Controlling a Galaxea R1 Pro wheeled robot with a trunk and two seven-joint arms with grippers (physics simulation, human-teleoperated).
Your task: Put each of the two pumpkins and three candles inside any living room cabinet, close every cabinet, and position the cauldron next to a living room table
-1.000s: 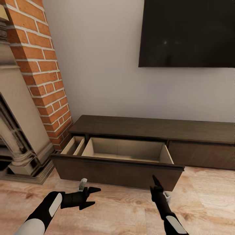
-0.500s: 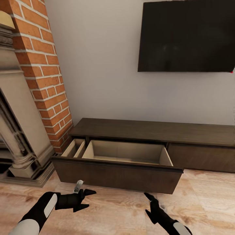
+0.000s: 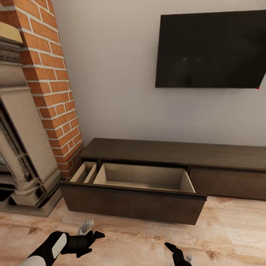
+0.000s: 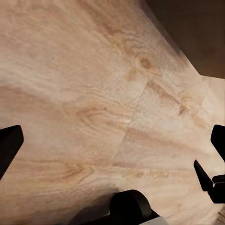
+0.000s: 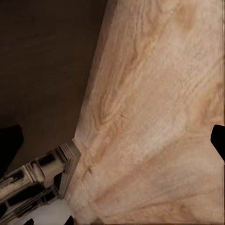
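The long, low dark-brown cabinet (image 3: 166,151) stands against the wall, and its left drawer (image 3: 133,201) is pulled out. What I see of the beige inside holds nothing. No pumpkin, candle or cauldron is in view. My left gripper (image 3: 92,242) hovers open over the wooden floor in front of the drawer, its fingers spread wide in the left wrist view (image 4: 112,145). My right gripper (image 3: 171,248) sits at the head view's bottom edge, partly cut off. In the right wrist view it is open (image 5: 112,140) beside the dark cabinet front (image 5: 47,70).
A brick chimney (image 3: 51,85) and a stone fireplace surround (image 3: 18,147) stand left of the cabinet. A black television (image 3: 210,50) hangs on the wall above it. Wooden floor (image 3: 140,240) stretches between me and the drawer.
The whole head view has shifted, with cabinet and television lower in the picture, so the camera moved. Both grippers sit lower in the frame, and the right one has sunk almost out of it.
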